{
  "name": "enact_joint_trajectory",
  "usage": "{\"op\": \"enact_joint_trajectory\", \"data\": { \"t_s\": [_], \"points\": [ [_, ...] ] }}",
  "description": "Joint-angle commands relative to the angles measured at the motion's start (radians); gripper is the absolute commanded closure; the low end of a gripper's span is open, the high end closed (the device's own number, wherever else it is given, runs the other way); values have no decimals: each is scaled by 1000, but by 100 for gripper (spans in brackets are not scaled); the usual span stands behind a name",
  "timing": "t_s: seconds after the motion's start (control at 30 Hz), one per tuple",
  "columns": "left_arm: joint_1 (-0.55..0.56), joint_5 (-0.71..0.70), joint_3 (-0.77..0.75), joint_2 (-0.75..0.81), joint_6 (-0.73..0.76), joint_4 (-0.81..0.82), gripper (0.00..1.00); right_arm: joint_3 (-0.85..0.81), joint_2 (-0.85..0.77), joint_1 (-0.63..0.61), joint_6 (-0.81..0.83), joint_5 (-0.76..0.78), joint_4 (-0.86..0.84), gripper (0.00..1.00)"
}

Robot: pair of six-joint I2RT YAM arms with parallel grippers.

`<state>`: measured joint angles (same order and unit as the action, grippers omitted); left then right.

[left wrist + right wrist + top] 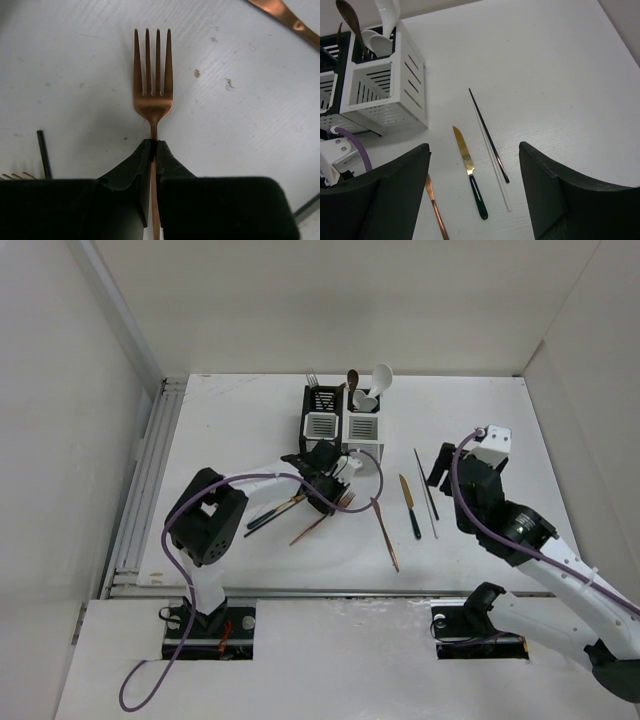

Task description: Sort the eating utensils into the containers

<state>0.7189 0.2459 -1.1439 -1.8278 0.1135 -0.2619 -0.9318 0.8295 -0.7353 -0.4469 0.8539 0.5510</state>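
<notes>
My left gripper (154, 146) is shut on the neck of a copper fork (153, 85), just below its tines; the fork lies on the table (325, 517). Behind it stand the black container (320, 410) and the white container (362, 426), side by side. A brown spoon (350, 15) and a white spoon (382, 31) stand in the white container (385, 87). My right gripper (473, 150) hangs open above a dark-handled knife (472, 175), a black chopstick (489, 135) and a white chopstick (496, 170). A copper knife (385, 533) lies between the two arms.
A black chopstick (44, 152) and the tines of another fork (15, 176) lie left of the held fork, under the left arm (270, 515). A silver fork (312, 378) stands in the black container. The table's side walls are close by.
</notes>
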Motion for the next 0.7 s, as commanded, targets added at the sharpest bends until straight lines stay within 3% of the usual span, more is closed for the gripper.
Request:
{"op": "enact_joint_trajectory", "data": {
  "t_s": [0.0,0.2,0.33,0.5,0.67],
  "points": [
    [7,108,-97,9,3,-111,100,2,-35,-7,23,43,-19,24],
    [-22,168,-304,134,52,-186,100,80,-102,-7,146,65,-263,25],
    [-103,178,-346,228,43,-76,100,102,-77,-7,313,97,-483,32],
    [-209,178,-378,262,34,322,100,9,123,-7,431,106,-649,39],
    [-323,226,-453,112,-20,656,100,-142,405,71,412,106,-706,40]
  ]
}}
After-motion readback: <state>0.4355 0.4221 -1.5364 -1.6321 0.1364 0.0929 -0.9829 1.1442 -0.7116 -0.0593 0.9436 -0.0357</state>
